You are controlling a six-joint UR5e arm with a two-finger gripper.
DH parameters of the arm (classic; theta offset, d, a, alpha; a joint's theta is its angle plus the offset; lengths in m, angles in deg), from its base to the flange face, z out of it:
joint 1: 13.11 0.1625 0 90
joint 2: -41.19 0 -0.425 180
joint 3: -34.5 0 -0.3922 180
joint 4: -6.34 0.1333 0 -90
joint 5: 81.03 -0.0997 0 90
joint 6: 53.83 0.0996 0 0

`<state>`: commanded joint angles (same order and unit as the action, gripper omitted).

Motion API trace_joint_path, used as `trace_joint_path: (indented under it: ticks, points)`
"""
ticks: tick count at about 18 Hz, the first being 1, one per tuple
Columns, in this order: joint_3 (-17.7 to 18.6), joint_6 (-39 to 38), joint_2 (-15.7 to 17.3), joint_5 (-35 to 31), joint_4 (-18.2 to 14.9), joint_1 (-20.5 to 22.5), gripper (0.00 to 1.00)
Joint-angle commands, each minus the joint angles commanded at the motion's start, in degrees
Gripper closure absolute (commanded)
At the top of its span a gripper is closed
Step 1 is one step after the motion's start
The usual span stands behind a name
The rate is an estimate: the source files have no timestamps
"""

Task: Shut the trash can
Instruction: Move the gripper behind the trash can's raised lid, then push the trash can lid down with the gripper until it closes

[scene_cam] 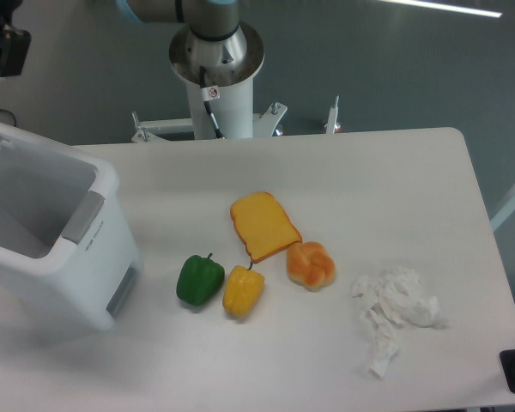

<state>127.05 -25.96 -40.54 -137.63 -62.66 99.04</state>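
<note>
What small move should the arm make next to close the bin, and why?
Probably carry the gripper further left, behind the large white plastic trash can. The bin stands open, showing its grey inside, its lid lies mostly beyond the picture's left edge, and the gripper hangs high above, touching nothing.

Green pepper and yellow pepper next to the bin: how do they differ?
The green pepper is dark green and squat; the yellow pepper is yellow and more elongated. The green pepper lies nearer the trash can; the yellow pepper lies just below the toast slice. Both are similar-sized, lie on the table, and sit side by side.
</note>
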Motion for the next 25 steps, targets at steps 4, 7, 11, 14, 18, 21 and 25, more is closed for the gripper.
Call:
trace_joint_path:
  ticks: [4, 7, 11, 14, 18, 21, 25]
  points:
    - [-2.6, -3.0, -1.6, -0.1, 1.1, -0.2, 0.00]
    - [-3.6, -4.1, -1.9, -0.4, 1.7, -0.1, 0.00]
    - [-5.3, -4.8, -3.5, -2.1, 2.0, 0.0, 0.00]
    - [-5.9, -5.3, -4.7, -4.5, 2.6, 0.0, 0.00]
    - [-6.0, -5.3, -5.2, -5.2, 2.6, 0.2, 0.00]
    - [-6.0, -5.3, -5.2, -6.5, 2.6, 0.3, 0.00]
    - [-6.4, -5.5, -5.1, -6.8, 2.7, 3.1, 0.00]
